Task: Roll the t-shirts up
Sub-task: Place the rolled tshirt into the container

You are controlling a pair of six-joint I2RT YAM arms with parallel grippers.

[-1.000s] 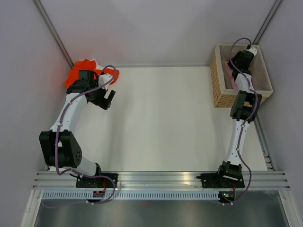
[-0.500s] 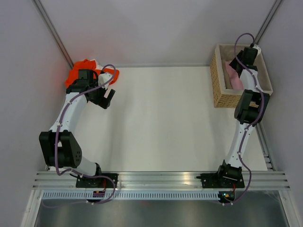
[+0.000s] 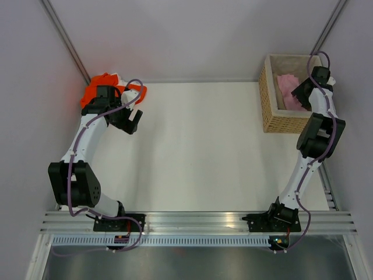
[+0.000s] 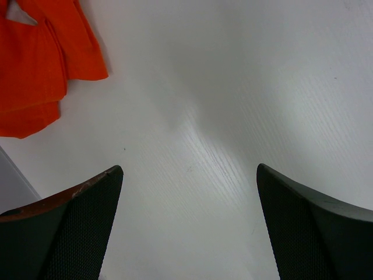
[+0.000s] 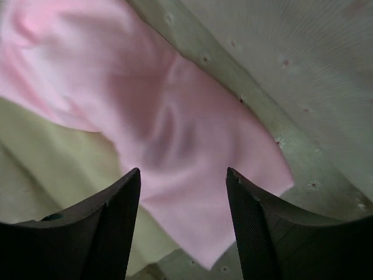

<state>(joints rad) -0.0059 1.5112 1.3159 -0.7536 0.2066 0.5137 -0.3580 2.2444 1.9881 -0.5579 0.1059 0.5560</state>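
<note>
The orange t-shirt (image 3: 96,88) lay in a crumpled heap on the white table (image 3: 198,146), just behind the left arm's wrist in the top view. Its long axis ran roughly across the far edge, and one flap pointed towards the table's middle. From the left wrist camera, the orange t-shirt (image 4: 35,70) showed ahead of the left gripper (image 4: 189,168) and off to the side of the left finger (image 4: 76,233). It was clear of both fingers. Its cloth was bright and folded over itself in layers, with a loose tongue hanging down towards the gripper and a straight hem edge below it. The left gripper's fingers were spread wide with only bare table (image 4: 245,87) between them.

The pink t-shirt (image 3: 289,90) sat bunched inside the wicker basket (image 3: 273,114), directly beneath the right gripper (image 3: 302,93), which reached in over the rim. Seen from the right wrist, the pink t-shirt (image 5: 175,134) ran as a broad band slanting from the far left down to the near right. It ended in a blunt corner just past the right finger (image 5: 262,233). The cloth was pale, soft and creased, with a shadowed fold along its middle. It lay on the basket's pale dotted lining (image 5: 303,70). The right gripper (image 5: 183,171) hung over the band with its fingers parted. The pink cloth showed in the gap beyond them, and nothing was pinched.
</note>
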